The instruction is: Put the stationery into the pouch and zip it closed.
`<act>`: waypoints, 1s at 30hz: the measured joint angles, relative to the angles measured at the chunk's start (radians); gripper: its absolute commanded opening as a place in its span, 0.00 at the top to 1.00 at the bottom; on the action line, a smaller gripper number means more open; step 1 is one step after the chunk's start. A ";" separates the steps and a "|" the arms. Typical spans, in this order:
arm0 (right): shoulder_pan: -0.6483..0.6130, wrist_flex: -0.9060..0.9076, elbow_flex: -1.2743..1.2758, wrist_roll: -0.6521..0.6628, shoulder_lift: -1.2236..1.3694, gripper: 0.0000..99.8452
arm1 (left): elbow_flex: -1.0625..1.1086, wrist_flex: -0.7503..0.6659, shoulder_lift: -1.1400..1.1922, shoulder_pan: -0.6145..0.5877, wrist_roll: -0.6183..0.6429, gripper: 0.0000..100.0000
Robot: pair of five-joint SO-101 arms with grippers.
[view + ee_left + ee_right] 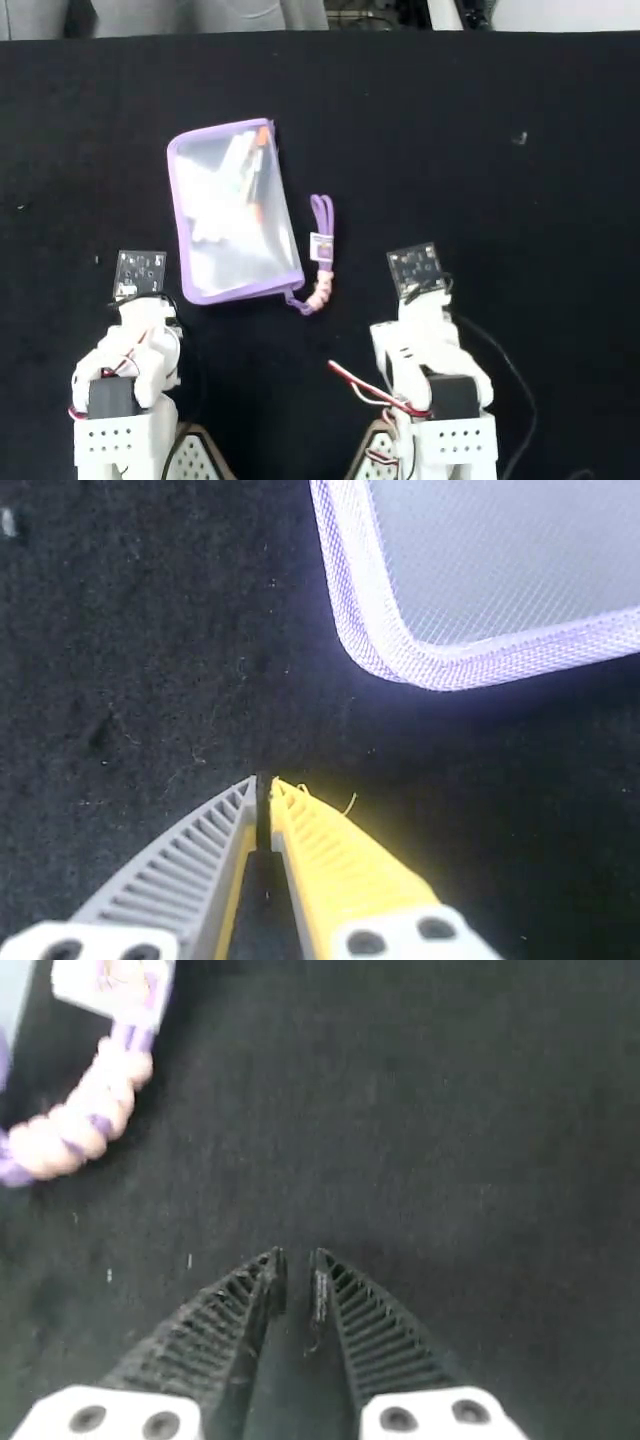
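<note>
- The left gripper has its grey and yellow fingers pressed together at the tips, with nothing between them. It points down at bare black table.
- The right gripper is drawn in to a bare slit between its black tips and holds nothing. It also hangs over the table.
- The left arm sits folded back over its base at the near left edge, with its wrist tipped forward toward 12 o'clock.
- The right arm is folded the same way at the near right, with its wrist leaning slightly toward 11 o'clock.
- The pouch lies flat at about 1 o'clock from the left arm and 10 o'clock from the right arm. It is clear with lilac trim. One rounded corner is near the left gripper's tips but apart from them.
- The stationery is inside the pouch, toward its far end.
- I cannot tell whether the zip is fully closed.
- A lilac strap trails from the pouch's near right corner, carrying a white tag and a pink charm. The charm lies at about 10 o'clock from the right gripper.
</note>
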 measured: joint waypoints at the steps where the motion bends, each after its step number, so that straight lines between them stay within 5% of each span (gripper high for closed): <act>1: 0.000 0.005 0.000 0.000 0.000 0.95 | 0.000 0.000 0.000 0.000 0.000 0.97; 30: 0.000 0.029 0.002 0.000 0.000 0.95 | 0.002 0.000 0.000 0.000 0.000 0.97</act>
